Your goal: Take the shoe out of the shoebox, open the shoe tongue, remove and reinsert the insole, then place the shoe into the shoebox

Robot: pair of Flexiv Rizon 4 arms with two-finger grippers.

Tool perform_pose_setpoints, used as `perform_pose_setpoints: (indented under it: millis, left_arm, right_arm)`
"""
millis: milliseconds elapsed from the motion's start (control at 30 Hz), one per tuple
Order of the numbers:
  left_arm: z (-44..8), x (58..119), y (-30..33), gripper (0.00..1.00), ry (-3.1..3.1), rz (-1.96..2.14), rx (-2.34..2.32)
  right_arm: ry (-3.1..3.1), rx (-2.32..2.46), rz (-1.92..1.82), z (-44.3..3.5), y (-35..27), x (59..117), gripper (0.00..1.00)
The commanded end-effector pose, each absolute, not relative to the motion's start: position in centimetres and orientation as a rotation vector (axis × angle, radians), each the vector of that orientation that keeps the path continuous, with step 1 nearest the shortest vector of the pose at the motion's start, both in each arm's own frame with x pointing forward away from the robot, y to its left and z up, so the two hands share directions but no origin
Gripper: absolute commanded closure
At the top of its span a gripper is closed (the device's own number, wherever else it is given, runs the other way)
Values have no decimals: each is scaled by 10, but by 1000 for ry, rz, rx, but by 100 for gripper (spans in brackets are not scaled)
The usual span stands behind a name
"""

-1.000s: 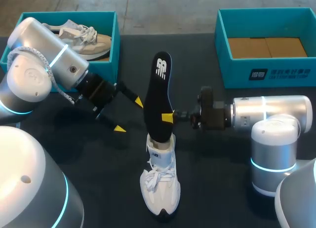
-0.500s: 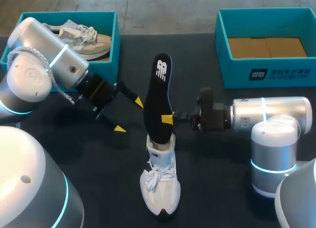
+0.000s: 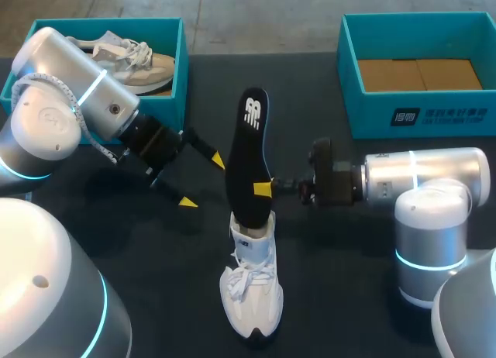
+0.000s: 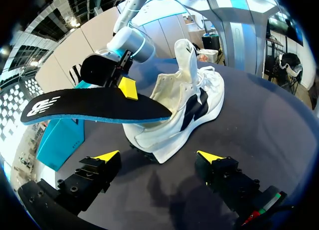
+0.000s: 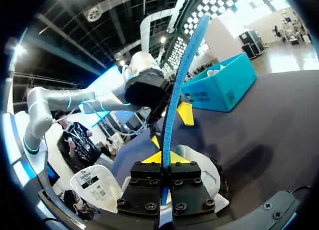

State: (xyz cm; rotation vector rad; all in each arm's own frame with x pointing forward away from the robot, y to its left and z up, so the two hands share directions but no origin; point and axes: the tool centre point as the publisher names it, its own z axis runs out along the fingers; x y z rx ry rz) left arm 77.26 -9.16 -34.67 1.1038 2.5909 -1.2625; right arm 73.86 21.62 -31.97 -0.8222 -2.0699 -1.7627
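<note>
A white shoe (image 3: 252, 284) lies on the dark table, toe toward the near edge, its heel opening facing the far side. A black insole (image 3: 246, 156) with a blue underside stands with its lower end inside the shoe's heel. My right gripper (image 3: 264, 188) is shut on the insole's edge; in the right wrist view the insole (image 5: 180, 80) rises from between the shut fingers of the right gripper (image 5: 164, 158). My left gripper (image 3: 203, 180) is open, to the left of the insole and apart from it. In the left wrist view the left gripper (image 4: 158, 155) faces the shoe (image 4: 182, 113) and insole (image 4: 94, 105).
A teal shoebox (image 3: 177, 63) at the back left holds a second, beige shoe (image 3: 128, 60). Another teal shoebox (image 3: 353, 71) at the back right holds only a cardboard liner. Open tabletop lies in front of the left gripper.
The insole has sunk slightly toward the shoe with my right gripper. The left arm has not moved.
</note>
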Motion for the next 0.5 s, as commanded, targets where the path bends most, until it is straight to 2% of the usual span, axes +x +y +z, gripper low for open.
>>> perform_pose_setpoints:
  millis: [33, 500]
  left_arm:
    - [-347, 773, -92, 0, 2594, -1258, 1105]
    - [-347, 773, -92, 0, 2594, -1258, 1105]
  right_arm:
    - [-2072, -829, -1759, -320, 217, 735, 100]
    - [-2041, -826, -1754, -328, 216, 730, 100]
